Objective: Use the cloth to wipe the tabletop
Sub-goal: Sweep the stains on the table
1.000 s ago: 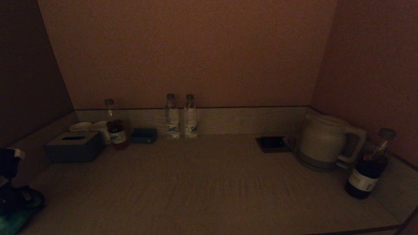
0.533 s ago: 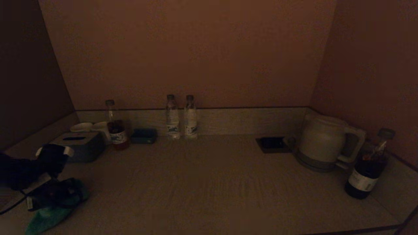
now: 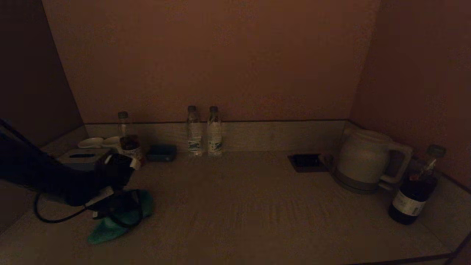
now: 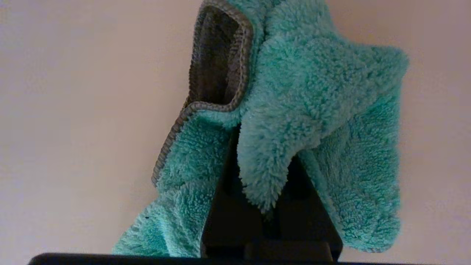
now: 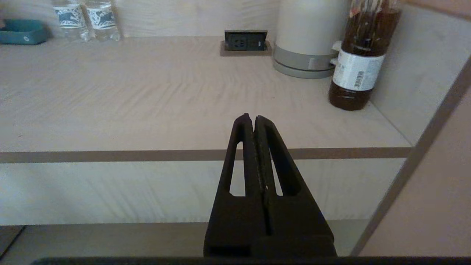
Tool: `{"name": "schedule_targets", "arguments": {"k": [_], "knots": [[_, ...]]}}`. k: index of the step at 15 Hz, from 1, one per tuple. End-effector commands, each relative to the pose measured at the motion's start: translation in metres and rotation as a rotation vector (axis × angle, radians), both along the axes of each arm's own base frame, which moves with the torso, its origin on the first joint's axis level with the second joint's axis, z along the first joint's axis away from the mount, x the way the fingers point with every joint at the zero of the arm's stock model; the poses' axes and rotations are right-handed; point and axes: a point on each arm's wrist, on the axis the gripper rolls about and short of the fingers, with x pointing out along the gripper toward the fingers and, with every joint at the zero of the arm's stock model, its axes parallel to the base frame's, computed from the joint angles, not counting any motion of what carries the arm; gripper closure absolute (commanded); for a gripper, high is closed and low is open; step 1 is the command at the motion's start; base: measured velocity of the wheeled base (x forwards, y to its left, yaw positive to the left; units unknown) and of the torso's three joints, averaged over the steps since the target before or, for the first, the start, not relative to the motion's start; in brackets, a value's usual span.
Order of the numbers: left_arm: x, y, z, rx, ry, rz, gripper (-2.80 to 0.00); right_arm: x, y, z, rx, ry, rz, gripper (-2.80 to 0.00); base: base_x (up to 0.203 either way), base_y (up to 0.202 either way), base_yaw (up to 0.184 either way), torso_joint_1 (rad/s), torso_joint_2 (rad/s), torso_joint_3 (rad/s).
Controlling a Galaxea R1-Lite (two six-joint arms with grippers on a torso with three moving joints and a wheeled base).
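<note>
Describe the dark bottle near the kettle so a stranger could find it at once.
Start at the white kettle in the tabletop's right rear corner. Just right of it, nearer the front edge, stands the dark bottle. Unlike the two clear bottles at the back wall, it holds dark liquid.

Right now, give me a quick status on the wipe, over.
Left gripper shut on cloth, pressed to tabletop at its left side. Right gripper shut, parked off the front edge. Nothing blocking ahead.

We log cloth (image 4: 323, 110): teal pile, grey stitched edge | tabletop (image 5: 147, 95): pale wood grain, brown front band | kettle (image 5: 307, 33): cream, grey base | bottle (image 5: 358, 55): dark brown, white label | tray (image 5: 22, 32): teal
</note>
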Motion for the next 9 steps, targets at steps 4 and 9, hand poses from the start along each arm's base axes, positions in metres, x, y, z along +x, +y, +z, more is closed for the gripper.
{"name": "schedule_targets", "arguments": {"k": [4,9], "knots": [[0.012,-0.077,0.004,-0.015,-0.081,-0.176,0.00,0.000,0.000,0.000,0.000,0.000,0.001,0.00,0.000,0.000,0.000,0.000,0.00,0.000],[0.002,-0.132,0.012,-0.034,-0.139,-0.327,0.00,0.000,0.000,0.000,0.000,0.000,0.001,0.00,0.000,0.000,0.000,0.000,0.00,0.000]]}}
